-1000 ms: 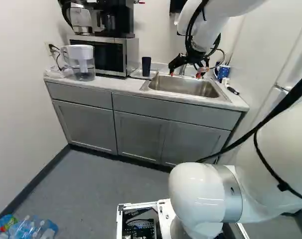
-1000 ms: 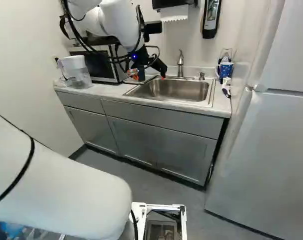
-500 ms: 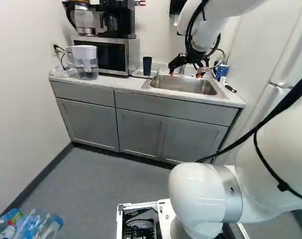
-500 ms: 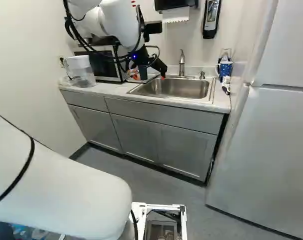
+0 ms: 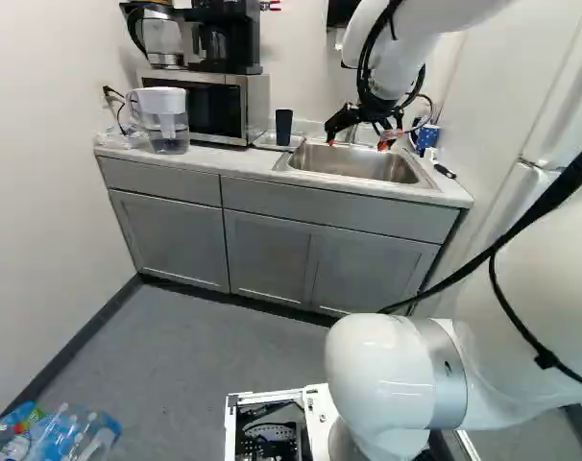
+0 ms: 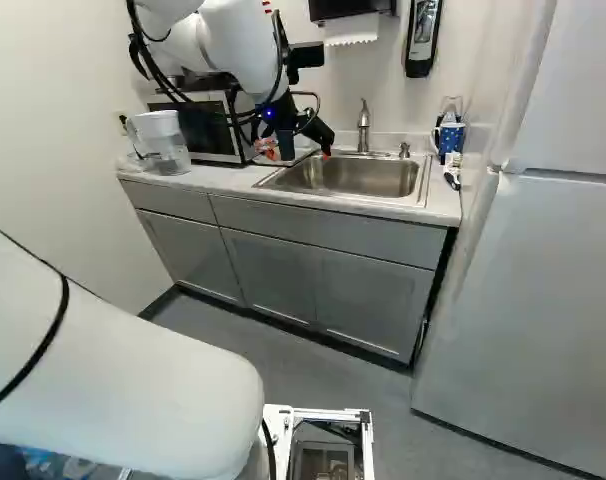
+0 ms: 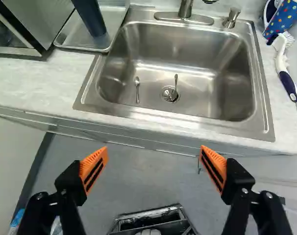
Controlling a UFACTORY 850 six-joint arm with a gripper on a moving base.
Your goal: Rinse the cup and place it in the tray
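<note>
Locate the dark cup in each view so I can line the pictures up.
Left base view: dark cup upright in the tray, just right of the microwave.
Right base view: dark cup left of the sink, partly behind the gripper.
Wrist view: dark cup in the tray, between microwave and sink.
Shared landmark: the sink.

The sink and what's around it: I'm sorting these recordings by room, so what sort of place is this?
Probably a small kitchenette or break-room corner: a steel sink set in a counter, a microwave beside it, and a fridge.
</note>
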